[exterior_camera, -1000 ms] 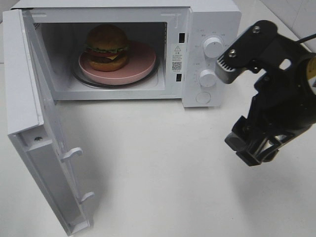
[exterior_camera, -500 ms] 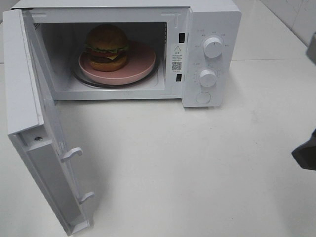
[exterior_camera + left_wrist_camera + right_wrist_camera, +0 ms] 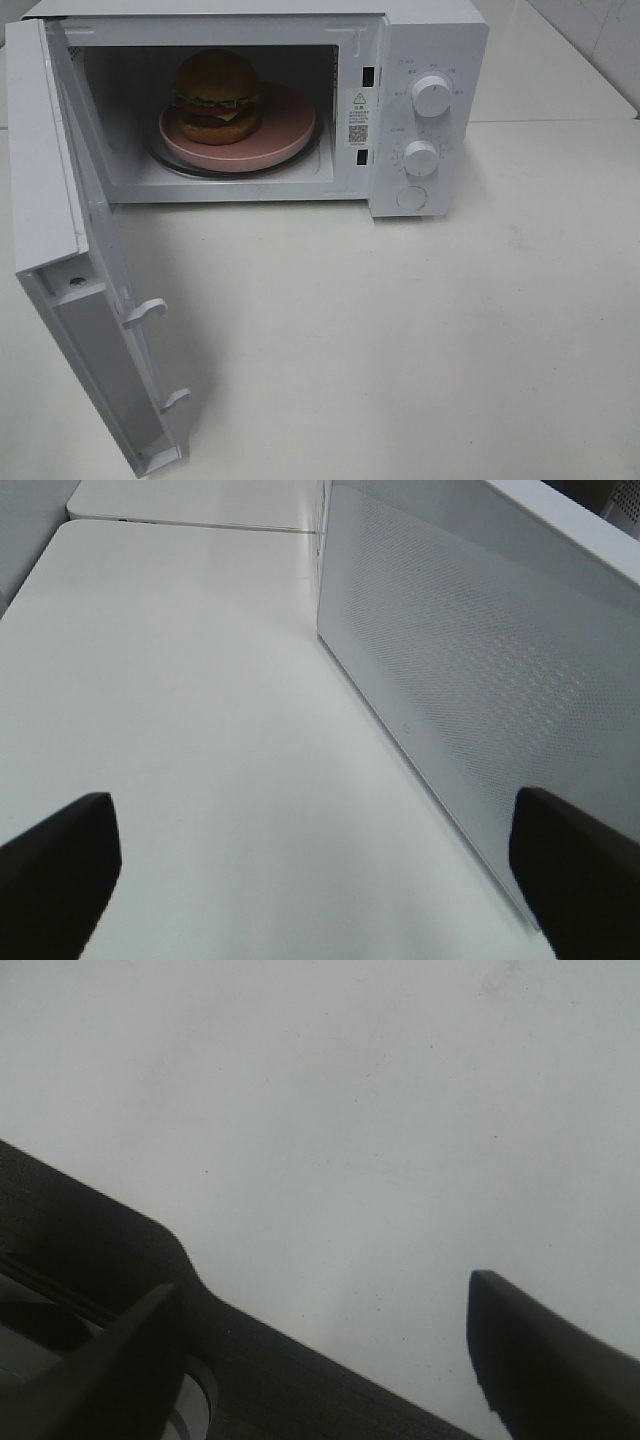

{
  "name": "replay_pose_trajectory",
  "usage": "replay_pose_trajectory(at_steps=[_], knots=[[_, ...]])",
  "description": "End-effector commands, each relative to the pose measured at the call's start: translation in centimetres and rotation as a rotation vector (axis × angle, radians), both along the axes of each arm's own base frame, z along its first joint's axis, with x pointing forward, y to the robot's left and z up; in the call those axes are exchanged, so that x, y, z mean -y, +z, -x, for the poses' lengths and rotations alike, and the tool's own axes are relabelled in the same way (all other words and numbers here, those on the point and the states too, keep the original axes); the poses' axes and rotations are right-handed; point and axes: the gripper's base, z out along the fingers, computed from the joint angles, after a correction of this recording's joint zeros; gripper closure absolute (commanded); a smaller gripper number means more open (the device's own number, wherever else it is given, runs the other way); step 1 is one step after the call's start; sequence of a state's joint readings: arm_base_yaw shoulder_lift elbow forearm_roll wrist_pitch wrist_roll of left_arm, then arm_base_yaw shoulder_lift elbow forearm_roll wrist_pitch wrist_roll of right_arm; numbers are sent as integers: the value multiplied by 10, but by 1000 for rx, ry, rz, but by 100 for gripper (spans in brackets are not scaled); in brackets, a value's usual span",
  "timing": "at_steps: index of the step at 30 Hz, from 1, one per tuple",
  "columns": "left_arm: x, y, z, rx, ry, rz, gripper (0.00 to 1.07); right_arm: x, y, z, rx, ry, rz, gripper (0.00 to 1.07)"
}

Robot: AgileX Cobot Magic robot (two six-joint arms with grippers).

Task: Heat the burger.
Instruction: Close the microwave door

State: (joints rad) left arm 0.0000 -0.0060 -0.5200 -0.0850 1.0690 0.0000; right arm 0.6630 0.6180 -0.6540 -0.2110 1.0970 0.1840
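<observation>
High view: right arm has left the frame. A second ago it stood just right of the microwave (image 3: 430,40) knobs, low over the counter (image 3: 400,330). Half a second ago only a dark sliver showed at the right edge. The right tool (image 3: 320,1290) now shows only in its wrist view, jaws apart over the counter.

A kitchen-style test bench: white microwave (image 3: 470,60) on a plain white table (image 3: 400,330).
</observation>
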Motion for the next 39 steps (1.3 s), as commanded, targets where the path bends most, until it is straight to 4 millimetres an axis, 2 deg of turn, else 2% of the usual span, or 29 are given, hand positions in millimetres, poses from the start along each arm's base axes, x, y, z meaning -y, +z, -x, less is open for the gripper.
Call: replay_pose_trajectory(at_steps=[1, 6, 13, 18, 21, 29, 33, 39], knots=[[0, -1, 2, 12, 2, -2, 9, 7, -8, 5, -3, -43, -5, 31], [0, -1, 2, 12, 2, -2, 9, 22, -15, 13, 27, -130, -1, 31], [0, -1, 2, 12, 2, -2, 9, 36, -5, 36, 202, -261, -123, 31], [0, -1, 2, 12, 2, -2, 9, 39, 0, 49, 338, -316, -207, 31], [0, -1, 2, 12, 2, -2, 9, 39, -3, 55, 394, -320, -216, 31], [0, -1, 2, 12, 2, -2, 9, 41, -19, 67, 411, -369, -208, 31], [0, -1, 2, 12, 2, -2, 9, 42, -18, 81, 502, -417, -221, 31], [0, -1, 2, 12, 1, 0, 9, 42, -18, 86, 537, -440, -227, 32]])
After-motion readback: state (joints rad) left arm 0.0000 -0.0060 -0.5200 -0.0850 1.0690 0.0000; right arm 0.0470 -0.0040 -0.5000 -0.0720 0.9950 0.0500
